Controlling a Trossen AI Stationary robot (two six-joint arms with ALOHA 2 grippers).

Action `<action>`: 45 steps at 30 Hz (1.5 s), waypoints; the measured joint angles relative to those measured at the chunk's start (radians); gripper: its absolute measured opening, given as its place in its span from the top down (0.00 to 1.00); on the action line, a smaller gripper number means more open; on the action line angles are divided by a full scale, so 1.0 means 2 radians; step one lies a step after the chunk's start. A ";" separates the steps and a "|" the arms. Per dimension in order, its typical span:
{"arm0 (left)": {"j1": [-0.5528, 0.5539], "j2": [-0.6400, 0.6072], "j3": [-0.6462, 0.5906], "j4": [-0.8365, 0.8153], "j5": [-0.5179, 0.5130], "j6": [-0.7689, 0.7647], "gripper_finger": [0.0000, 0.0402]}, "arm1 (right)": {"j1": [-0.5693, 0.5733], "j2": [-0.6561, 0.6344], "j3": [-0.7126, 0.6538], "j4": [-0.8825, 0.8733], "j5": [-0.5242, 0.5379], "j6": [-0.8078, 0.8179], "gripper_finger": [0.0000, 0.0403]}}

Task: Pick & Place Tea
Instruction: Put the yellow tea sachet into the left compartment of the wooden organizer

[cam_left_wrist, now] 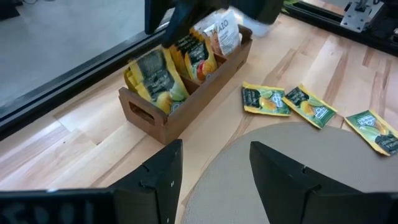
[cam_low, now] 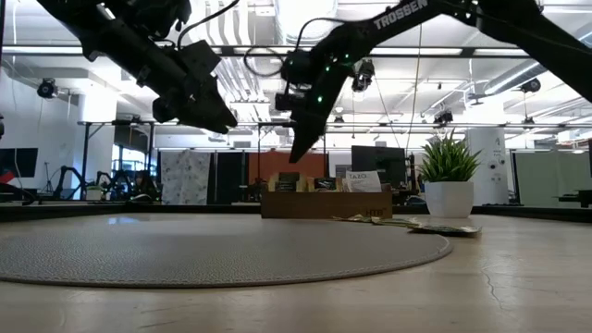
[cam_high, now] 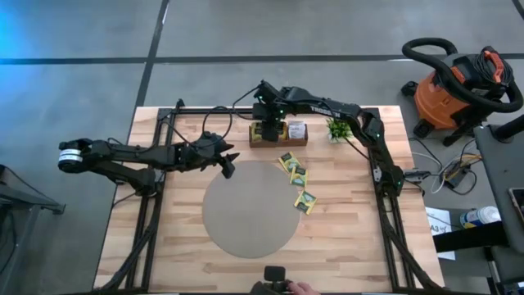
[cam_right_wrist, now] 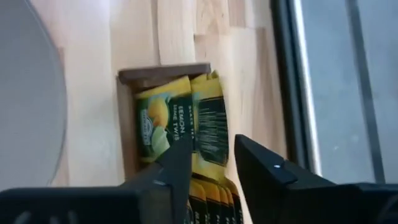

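Note:
A brown wooden tray (cam_high: 279, 141) stands at the table's far middle, with yellow and green tea sachets (cam_right_wrist: 186, 124) upright in its compartments. Three more sachets (cam_high: 288, 161) (cam_high: 300, 174) (cam_high: 305, 201) lie flat on the wood to the right of the round grey mat (cam_high: 250, 209). My right gripper (cam_right_wrist: 211, 171) hangs open above the tray's left compartment, pointing steeply down. In the low view its tips (cam_low: 298, 153) are clear of the tray (cam_low: 314, 205). My left gripper (cam_high: 228, 170) hovers open over the mat's far left edge, with nothing between its fingers (cam_left_wrist: 163, 180).
A small potted plant (cam_high: 337, 129) stands just right of the tray. Black frame rails (cam_high: 160, 164) run along the table's left, right and far sides. Bare wood lies near and to the left of the mat. An orange shop vacuum (cam_high: 446, 90) sits on the floor beyond the table.

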 joint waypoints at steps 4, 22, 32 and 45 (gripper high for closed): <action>0.000 0.000 0.000 0.009 0.000 0.000 0.54 | 0.003 -0.014 0.000 -0.007 0.000 0.000 0.64; 0.000 0.019 -0.004 0.090 0.127 0.008 0.54 | 0.069 -0.054 -0.049 -0.226 -0.097 0.123 0.67; -0.002 0.144 0.039 0.139 0.214 0.024 0.54 | 0.157 -0.199 -0.293 -0.138 -0.094 0.268 0.71; -0.018 0.281 0.123 0.141 0.370 -0.003 0.54 | 0.294 -0.334 -0.565 0.123 -0.070 0.571 0.72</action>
